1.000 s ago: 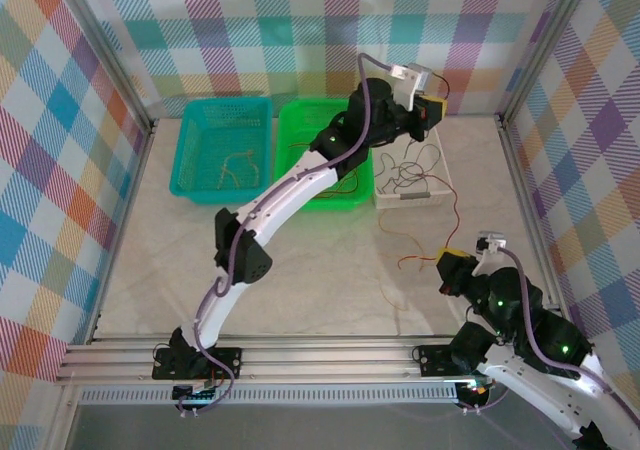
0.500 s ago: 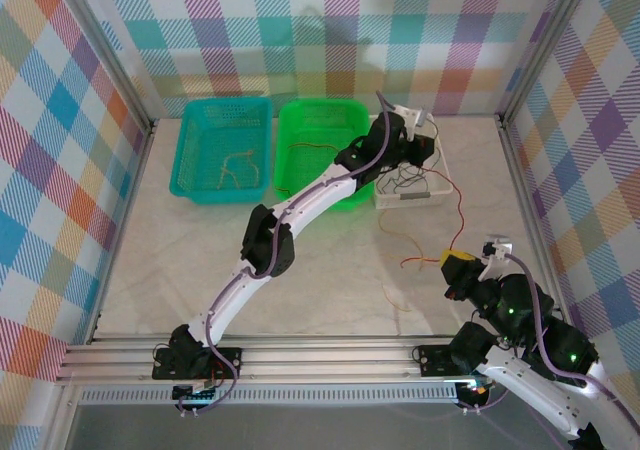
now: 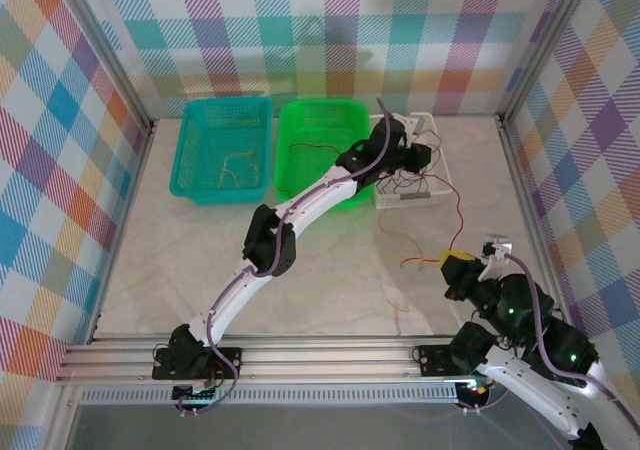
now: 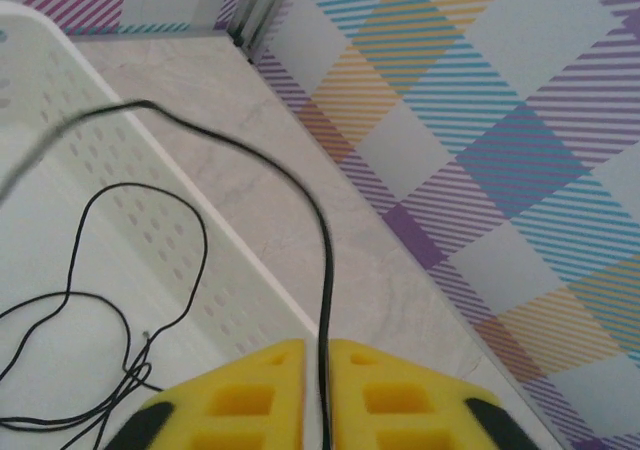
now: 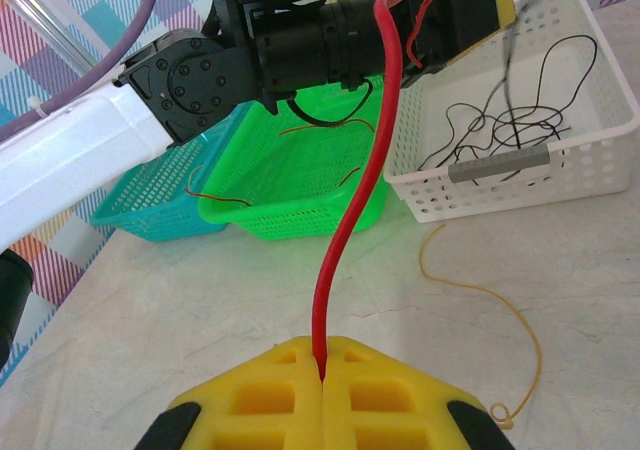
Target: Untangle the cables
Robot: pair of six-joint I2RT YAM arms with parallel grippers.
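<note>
The left tool [image 4: 320,352], narrow round the black cable [image 4: 322,240], grip unclear, hangs over the white basket [image 4: 120,140]. The right tool [image 5: 322,365] clamps the red cable [image 5: 378,140].

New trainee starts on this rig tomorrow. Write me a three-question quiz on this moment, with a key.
1. True or false: the right gripper is shut on a red cable.
2. Which basket does the left gripper reach over? A teal, B green, C white.
3. Fill in: the cable running between the left gripper's pads is ___ in colour.
Key: 1 true; 2 C, the white basket; 3 black, the black cable.
</note>
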